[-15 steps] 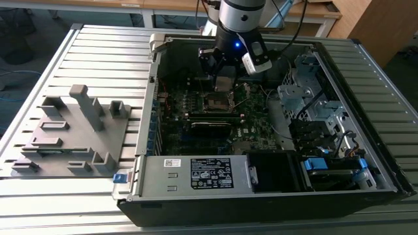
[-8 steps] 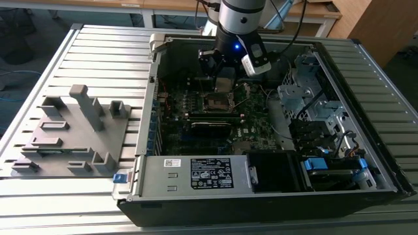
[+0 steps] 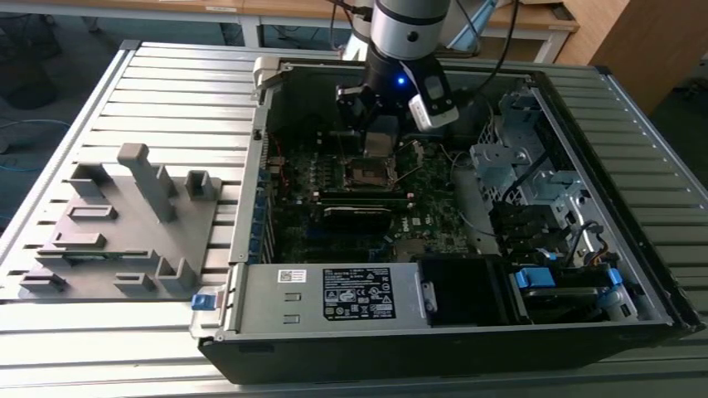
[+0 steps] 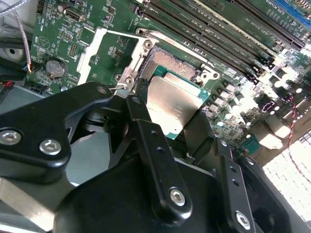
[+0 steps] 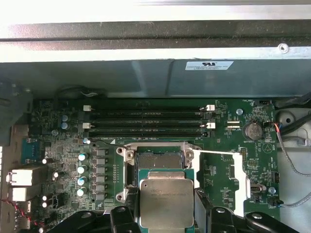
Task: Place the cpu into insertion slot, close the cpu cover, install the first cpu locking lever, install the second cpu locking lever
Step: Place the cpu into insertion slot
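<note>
The gripper (image 5: 167,208) clamps the cpu (image 5: 166,194) by 2 edges, level, just beside and above the open insertion slot (image 5: 154,166).

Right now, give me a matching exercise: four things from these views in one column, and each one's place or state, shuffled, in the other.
Things:
1. cpu
2. insertion slot
3. coin battery
4. grey fixture block

Places or states:
A. uncovered, contacts showing
B. on the slatted table, outside the computer case
C. clamped in the gripper
D. round and silver, on the green board

Pairs: 1-C, 2-A, 3-D, 4-B
</note>
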`<state>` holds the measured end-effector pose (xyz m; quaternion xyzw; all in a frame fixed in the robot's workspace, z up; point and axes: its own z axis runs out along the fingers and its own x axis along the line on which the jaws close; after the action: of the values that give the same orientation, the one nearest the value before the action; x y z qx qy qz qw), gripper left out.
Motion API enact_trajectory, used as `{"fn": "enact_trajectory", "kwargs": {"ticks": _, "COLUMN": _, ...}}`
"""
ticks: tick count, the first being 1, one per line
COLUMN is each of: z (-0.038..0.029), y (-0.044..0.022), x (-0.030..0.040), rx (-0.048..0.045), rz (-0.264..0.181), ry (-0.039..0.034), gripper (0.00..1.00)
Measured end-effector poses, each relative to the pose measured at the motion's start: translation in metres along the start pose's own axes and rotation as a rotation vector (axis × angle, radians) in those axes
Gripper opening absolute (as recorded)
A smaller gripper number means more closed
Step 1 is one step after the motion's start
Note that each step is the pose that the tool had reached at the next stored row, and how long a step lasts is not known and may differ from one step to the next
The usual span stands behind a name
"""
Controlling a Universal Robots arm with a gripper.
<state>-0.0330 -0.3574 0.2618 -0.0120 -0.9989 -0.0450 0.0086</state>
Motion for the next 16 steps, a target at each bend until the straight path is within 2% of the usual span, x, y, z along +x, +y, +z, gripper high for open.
{"fn": "enact_trajectory", "kwargs": {"ticks": 5, "z": 0.0061, "y": -0.0005, "x": -0.0001, "rx": -0.0001, "rz": 0.000, "ry": -0.0001, "gripper": 0.54}}
{"fn": "enact_trajectory", "kwargs": {"ticks": 16, "z": 0.0071, "y": -0.0006, "x": -0.0001, "rx": 0.0000, "rz": 0.000, "ry": 0.0000, "gripper": 0.54}}
